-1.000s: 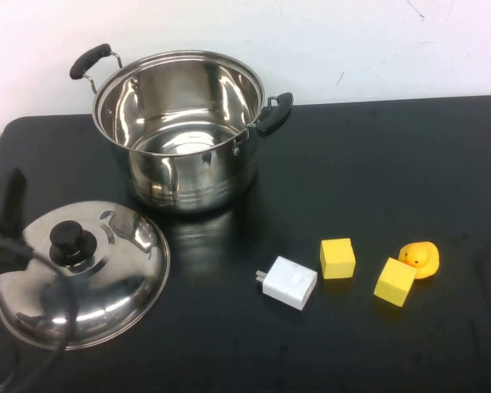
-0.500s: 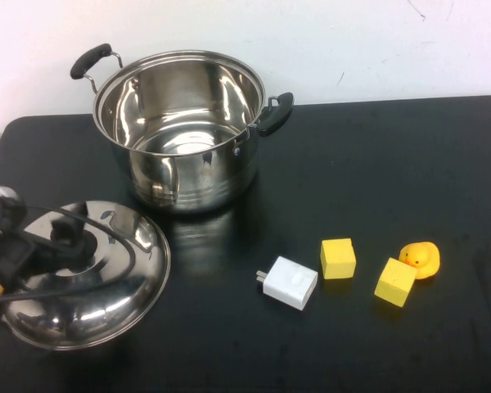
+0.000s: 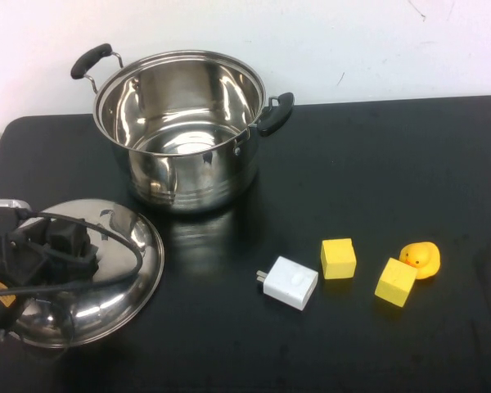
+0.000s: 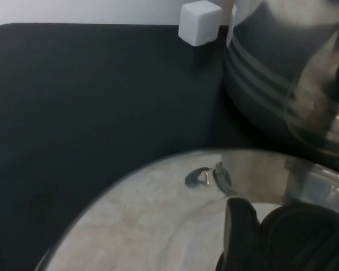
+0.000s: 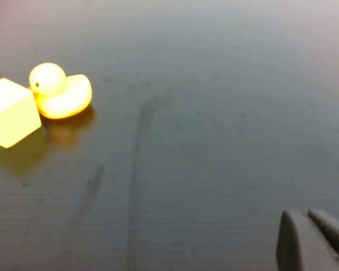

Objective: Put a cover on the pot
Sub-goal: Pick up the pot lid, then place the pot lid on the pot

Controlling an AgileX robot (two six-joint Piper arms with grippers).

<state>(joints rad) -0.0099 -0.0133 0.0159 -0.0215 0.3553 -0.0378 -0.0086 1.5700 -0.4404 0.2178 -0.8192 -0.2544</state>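
The pot [image 3: 188,131] is a large shiny steel stockpot with two black handles, standing open at the back left of the black table [image 3: 376,164]. It also shows in the left wrist view [image 4: 294,73]. The domed steel lid [image 3: 106,278] lies at the front left, apart from the pot. My left gripper [image 3: 65,239] is down on the lid's middle and shut on its black knob [image 4: 305,237]. One dark finger [image 4: 240,231] presses against the knob's side. My right gripper [image 5: 304,221] is shut and empty, low over bare table at the right, and out of the high view.
A white charger [image 3: 288,282], two yellow cubes [image 3: 337,258] [image 3: 394,281] and a yellow rubber duck [image 3: 420,259] lie at the front right. The duck [image 5: 59,90] and one cube [image 5: 8,113] show in the right wrist view. A white wall stands behind the table.
My left arm has come in from the left edge and settled its gripper onto the lid's knob. The lid has shifted slightly to the left. The pot has not moved.
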